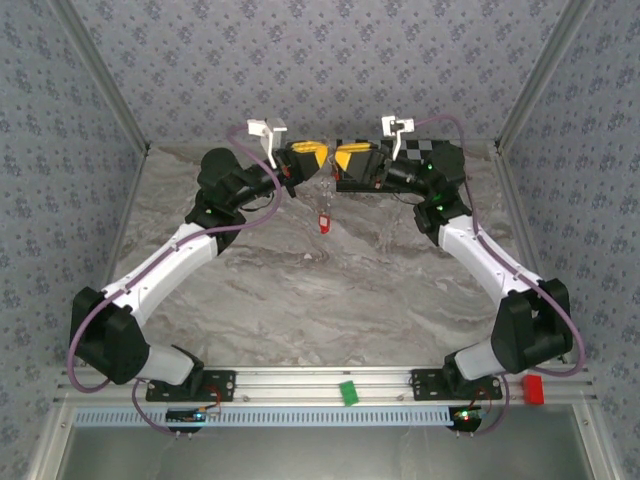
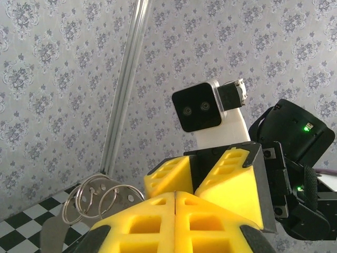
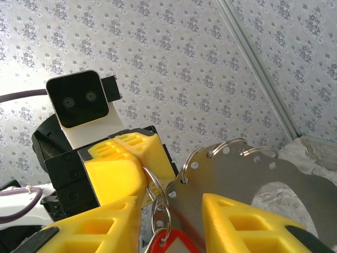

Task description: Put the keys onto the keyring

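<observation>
Grey marbled bench [image 1: 320,290] lies under both grippers, which meet above its far side. The left gripper [image 2: 175,196] has its yellow jaws pressed together on the keyring [image 3: 160,208], held up off the bench. The right gripper [image 3: 174,203] has its jaws apart around a perforated steel plate [image 3: 237,168]. One red key [image 1: 323,220] dangles from the keyring.

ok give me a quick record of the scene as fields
left tool: shut, pinching the keyring
right tool: jaws apart, one either side of the keyring
key: red head, hanging from the keyring above the table
metal plate: holed, small rings along its edge
green block: on the near rail
</observation>
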Action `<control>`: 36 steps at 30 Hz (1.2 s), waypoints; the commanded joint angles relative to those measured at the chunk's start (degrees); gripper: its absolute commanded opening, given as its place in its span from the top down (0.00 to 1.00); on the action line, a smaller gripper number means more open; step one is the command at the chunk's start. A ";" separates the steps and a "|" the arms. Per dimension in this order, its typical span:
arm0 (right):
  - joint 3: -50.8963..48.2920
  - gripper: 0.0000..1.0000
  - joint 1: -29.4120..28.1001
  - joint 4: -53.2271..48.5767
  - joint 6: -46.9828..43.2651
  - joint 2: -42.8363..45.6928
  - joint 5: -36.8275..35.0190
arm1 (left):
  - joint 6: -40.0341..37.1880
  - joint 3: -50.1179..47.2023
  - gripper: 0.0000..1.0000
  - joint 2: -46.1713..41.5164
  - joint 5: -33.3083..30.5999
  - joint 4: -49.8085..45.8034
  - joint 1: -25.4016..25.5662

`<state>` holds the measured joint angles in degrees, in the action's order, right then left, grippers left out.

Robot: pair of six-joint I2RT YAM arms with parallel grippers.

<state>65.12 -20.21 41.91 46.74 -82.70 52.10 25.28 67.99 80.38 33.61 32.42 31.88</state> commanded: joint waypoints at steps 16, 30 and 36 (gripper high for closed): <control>2.73 0.85 -2.19 1.09 -0.05 -0.88 1.65 | 1.78 2.21 1.00 -0.72 1.06 3.88 -0.12; 7.28 1.00 0.06 -19.67 -13.58 2.61 6.31 | -1.06 2.33 0.81 -3.68 4.57 -5.95 -2.17; 16.00 1.00 0.17 -47.66 -33.30 2.13 9.85 | -8.20 3.61 0.77 -5.47 10.15 -17.07 -3.31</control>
<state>75.79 -20.01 10.61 26.81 -82.37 58.72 21.87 68.51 77.23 38.94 21.19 28.91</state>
